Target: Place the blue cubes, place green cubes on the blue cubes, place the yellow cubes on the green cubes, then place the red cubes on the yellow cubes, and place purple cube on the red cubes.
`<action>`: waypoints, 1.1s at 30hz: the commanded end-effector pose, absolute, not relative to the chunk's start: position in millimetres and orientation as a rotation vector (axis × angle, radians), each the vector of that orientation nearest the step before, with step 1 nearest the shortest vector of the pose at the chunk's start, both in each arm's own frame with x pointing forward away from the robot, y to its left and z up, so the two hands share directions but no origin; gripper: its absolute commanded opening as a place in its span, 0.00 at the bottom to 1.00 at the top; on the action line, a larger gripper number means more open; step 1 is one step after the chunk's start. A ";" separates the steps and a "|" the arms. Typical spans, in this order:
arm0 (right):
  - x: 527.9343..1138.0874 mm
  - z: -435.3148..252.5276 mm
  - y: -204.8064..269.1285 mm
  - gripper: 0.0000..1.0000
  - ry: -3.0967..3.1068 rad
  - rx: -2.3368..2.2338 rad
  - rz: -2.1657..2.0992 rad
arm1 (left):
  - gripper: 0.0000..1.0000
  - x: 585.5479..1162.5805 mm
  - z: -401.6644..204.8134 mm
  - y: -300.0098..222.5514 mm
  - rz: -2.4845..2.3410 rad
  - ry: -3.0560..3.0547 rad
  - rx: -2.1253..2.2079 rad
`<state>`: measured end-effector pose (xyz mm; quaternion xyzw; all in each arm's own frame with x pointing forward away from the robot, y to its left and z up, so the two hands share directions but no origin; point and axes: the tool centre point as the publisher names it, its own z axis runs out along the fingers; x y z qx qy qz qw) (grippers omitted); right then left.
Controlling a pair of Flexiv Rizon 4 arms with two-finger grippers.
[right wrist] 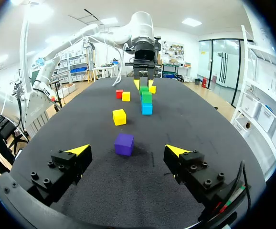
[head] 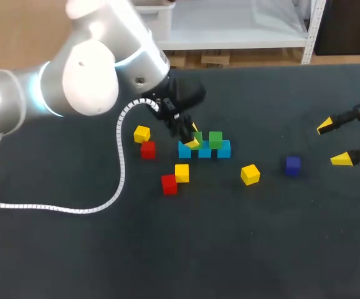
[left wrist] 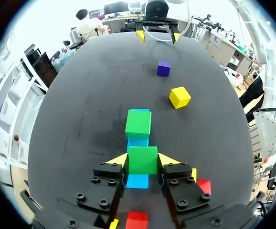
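A green cube (left wrist: 143, 160) is pinched between the fingers of the left gripper (left wrist: 143, 160), just over the nearest blue cube (left wrist: 138, 181). Ahead, past the middle blue cube (left wrist: 138, 142), a second green cube (left wrist: 138, 123) tops the row. The right gripper (right wrist: 127, 150) is spread wide, with the purple cube (right wrist: 124, 144) ahead of it, untouched.

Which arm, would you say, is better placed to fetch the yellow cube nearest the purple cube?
Right: the right gripper is open and empty; the left gripper is shut on a green cube.
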<state>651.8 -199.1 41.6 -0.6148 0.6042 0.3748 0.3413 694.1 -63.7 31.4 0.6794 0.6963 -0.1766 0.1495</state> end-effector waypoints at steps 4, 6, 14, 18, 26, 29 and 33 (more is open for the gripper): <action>652.1 41.3 -198.9 1.00 1.570 -1.599 0.975 | 0.00 697.5 30.3 -65.3 -0.510 2.001 1.955; 652.1 41.3 -198.9 1.00 1.570 -1.599 0.975 | 0.00 698.1 30.1 -65.3 -0.509 1.999 1.955; 652.1 41.3 -198.9 1.00 1.570 -1.599 0.975 | 0.00 699.7 29.0 -64.5 -0.512 2.002 1.955; 652.1 41.3 -198.9 1.00 1.570 -1.599 0.975 | 0.00 699.7 28.4 -63.6 -0.513 2.005 1.956; 652.1 41.3 -198.9 1.00 1.570 -1.599 0.975 | 0.00 700.8 27.6 -62.2 -0.513 2.009 1.955; 652.1 41.3 -198.9 1.00 1.570 -1.599 0.975 | 0.00 700.9 27.4 -62.2 -0.515 2.007 1.956; 652.1 41.3 -198.9 1.00 1.570 -1.599 0.975 | 0.00 701.2 27.5 -62.5 -0.517 2.004 1.956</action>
